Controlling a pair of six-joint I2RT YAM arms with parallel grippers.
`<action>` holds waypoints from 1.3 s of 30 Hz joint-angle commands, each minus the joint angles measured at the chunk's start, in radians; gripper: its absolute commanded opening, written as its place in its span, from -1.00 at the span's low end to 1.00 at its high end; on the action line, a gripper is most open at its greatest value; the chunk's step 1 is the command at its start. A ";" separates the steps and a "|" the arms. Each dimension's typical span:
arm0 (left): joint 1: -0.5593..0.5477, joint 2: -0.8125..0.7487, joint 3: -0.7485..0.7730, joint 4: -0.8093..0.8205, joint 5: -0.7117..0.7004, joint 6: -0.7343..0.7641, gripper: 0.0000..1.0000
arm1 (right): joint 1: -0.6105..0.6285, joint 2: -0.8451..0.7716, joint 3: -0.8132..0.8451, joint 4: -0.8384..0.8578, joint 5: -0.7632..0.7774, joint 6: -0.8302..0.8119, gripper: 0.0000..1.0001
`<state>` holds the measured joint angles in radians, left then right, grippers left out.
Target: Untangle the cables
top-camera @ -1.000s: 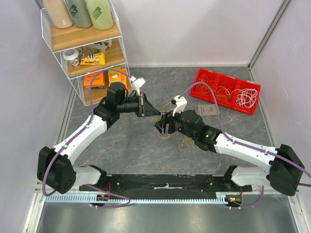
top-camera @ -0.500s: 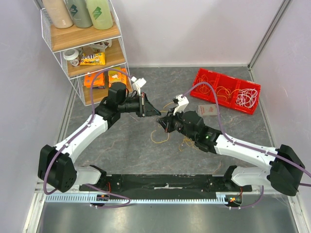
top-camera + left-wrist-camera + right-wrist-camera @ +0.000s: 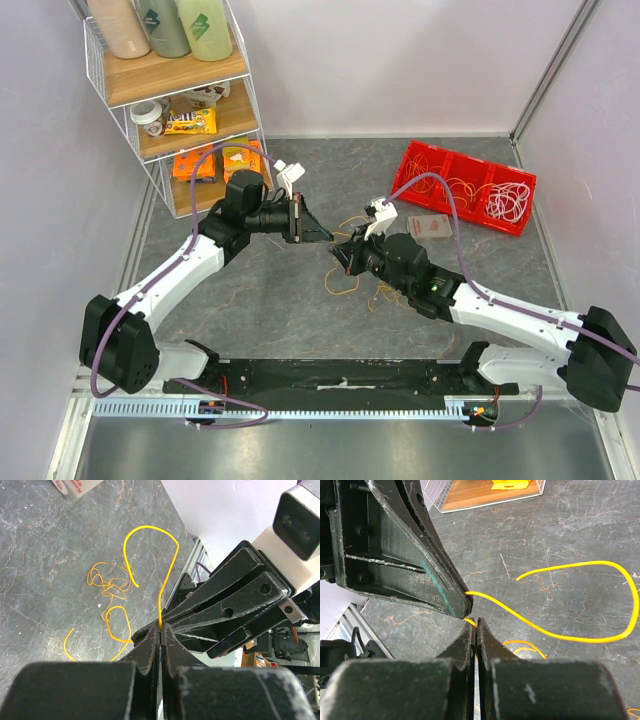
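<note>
Both grippers pinch one yellow cable point(image 3: 150, 527) above the table's middle, their tips almost touching. My left gripper point(image 3: 322, 237) point(image 3: 160, 629) is shut on it; the cable rises from the tips and arcs over to a free end. My right gripper point(image 3: 343, 252) point(image 3: 475, 623) is shut on the same cable point(image 3: 580, 639) just below the left fingers point(image 3: 400, 560), and a wide loop sweeps off to the right. Below on the table lie a small orange tangle point(image 3: 385, 292) point(image 3: 107, 582) and a loose yellow-orange loop point(image 3: 341, 283).
A red tray point(image 3: 455, 213) with three compartments holding more wires sits at the back right. A small box point(image 3: 432, 226) lies in front of it. A wire shelf rack point(image 3: 180, 110) with bottles and snacks stands at the back left.
My right gripper was open a second ago; it has closed on the yellow cable next to the left gripper's tips. Both grippers have drifted slightly to the right.
</note>
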<state>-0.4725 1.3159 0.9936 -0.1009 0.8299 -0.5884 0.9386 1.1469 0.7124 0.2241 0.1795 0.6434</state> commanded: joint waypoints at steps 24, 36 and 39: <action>0.011 -0.193 0.025 -0.100 -0.235 0.096 0.82 | -0.483 -0.121 0.278 -0.480 0.287 -0.231 -1.00; 0.011 -0.150 0.011 -0.043 -0.111 0.042 0.79 | -0.877 0.152 0.329 -0.145 0.072 -0.211 -1.00; 0.011 -0.152 0.010 -0.034 -0.092 0.033 0.78 | -0.932 0.272 0.349 -0.039 0.009 -0.194 -1.00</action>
<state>-0.4660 1.1698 0.9955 -0.1936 0.6819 -0.5301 0.0586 1.3098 1.0061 -0.0044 0.3012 0.4252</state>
